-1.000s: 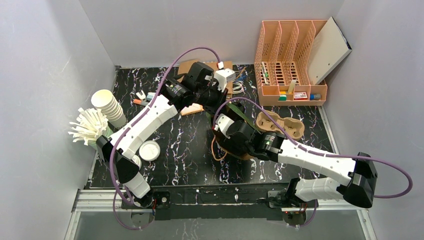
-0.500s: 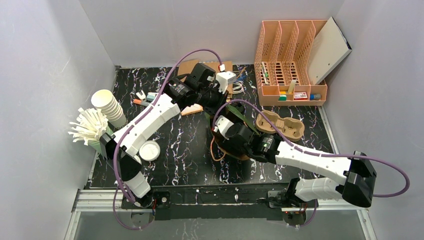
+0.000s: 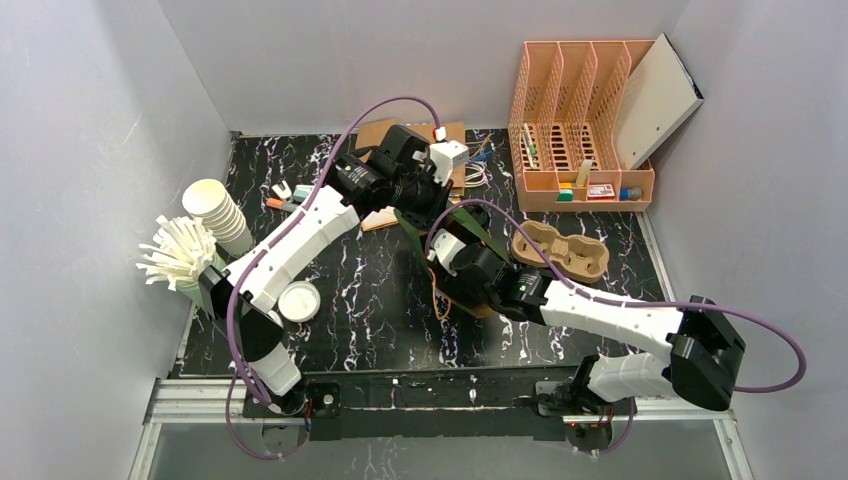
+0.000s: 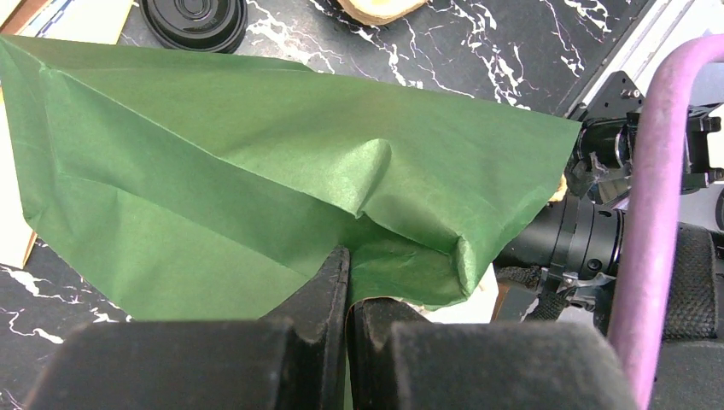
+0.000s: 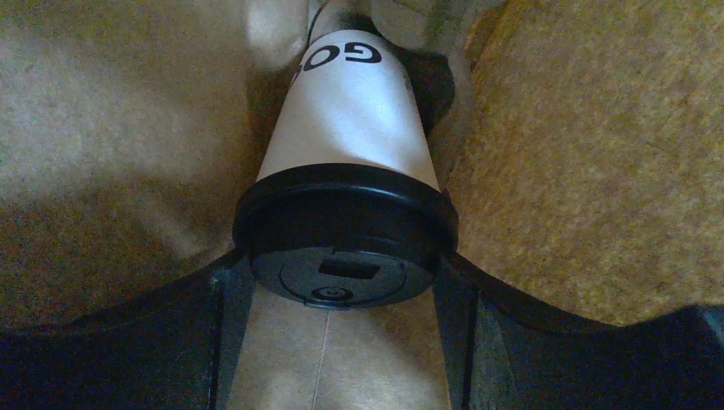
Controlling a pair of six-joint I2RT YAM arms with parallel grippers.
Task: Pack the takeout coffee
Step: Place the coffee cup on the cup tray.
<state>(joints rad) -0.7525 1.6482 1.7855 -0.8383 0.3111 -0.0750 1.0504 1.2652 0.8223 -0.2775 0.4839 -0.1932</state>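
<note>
The takeout coffee is a white paper cup [image 5: 350, 111] with a black lid [image 5: 346, 231]. It lies inside a paper bag with brown inner walls [image 5: 580, 128]. My right gripper [image 5: 346, 256] reaches into that bag, its fingers pressed on both sides of the lid. In the top view the right gripper [image 3: 462, 288] is buried in the green bag [image 3: 478, 308] at the table's middle. The left gripper [image 4: 348, 265] is shut on a green paper flap [image 4: 256, 154] at the bag's mouth and holds it up. From above, the left gripper [image 3: 425, 205] sits just behind the bag, green paper [image 3: 410, 232] hanging from it.
A pulp cup carrier [image 3: 560, 252] lies right of the bag. A stack of paper cups [image 3: 215, 210], a bunch of white stirrers [image 3: 180, 252] and a white lid [image 3: 299, 300] are at the left. An orange desk organizer [image 3: 580, 120] stands back right. A black lid [image 4: 194, 13] lies beyond the green paper.
My right arm has pushed a little left and further into the bag. The left gripper has shifted slightly, still pinching the green flap.
</note>
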